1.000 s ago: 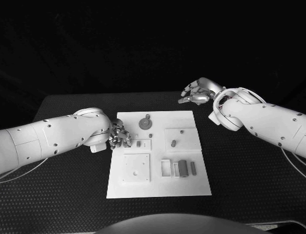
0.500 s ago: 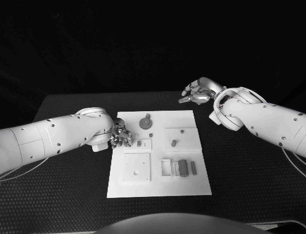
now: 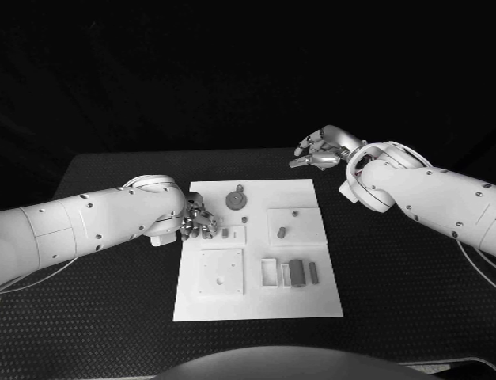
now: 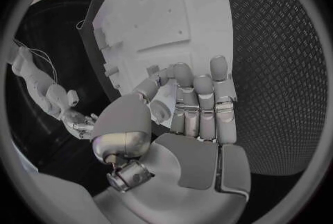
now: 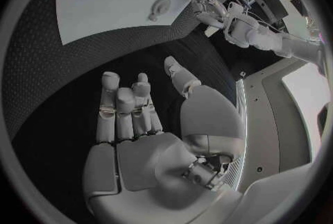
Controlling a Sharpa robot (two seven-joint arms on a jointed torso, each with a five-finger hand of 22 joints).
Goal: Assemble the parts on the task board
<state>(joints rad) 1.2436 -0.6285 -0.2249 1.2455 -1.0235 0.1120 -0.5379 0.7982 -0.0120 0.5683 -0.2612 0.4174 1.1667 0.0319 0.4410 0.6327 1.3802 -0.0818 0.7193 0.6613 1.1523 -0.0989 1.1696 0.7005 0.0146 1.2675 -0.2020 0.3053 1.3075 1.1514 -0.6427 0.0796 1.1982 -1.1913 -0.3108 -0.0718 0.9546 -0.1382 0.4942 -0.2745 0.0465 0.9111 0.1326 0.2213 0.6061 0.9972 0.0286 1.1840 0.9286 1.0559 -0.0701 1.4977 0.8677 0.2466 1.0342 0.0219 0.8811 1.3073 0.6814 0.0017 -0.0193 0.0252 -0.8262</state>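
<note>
Left hand: my left hand (image 3: 196, 221) was over the left edge of the task board (image 3: 259, 305), its fingers (image 4: 201, 99) held close together and pointing to the board; I could not tell if it held anything.
Right hand: my right hand (image 3: 320, 150) was above the table (image 3: 407, 293) past the board's far right corner, released, fingers apart, holding nothing.
Parts: one round part (image 3: 237, 199) lay near the board's far edge, two small parts on a flat raised plate toward the right edge, and two darker parts (image 3: 298, 272) near the near right corner.
</note>
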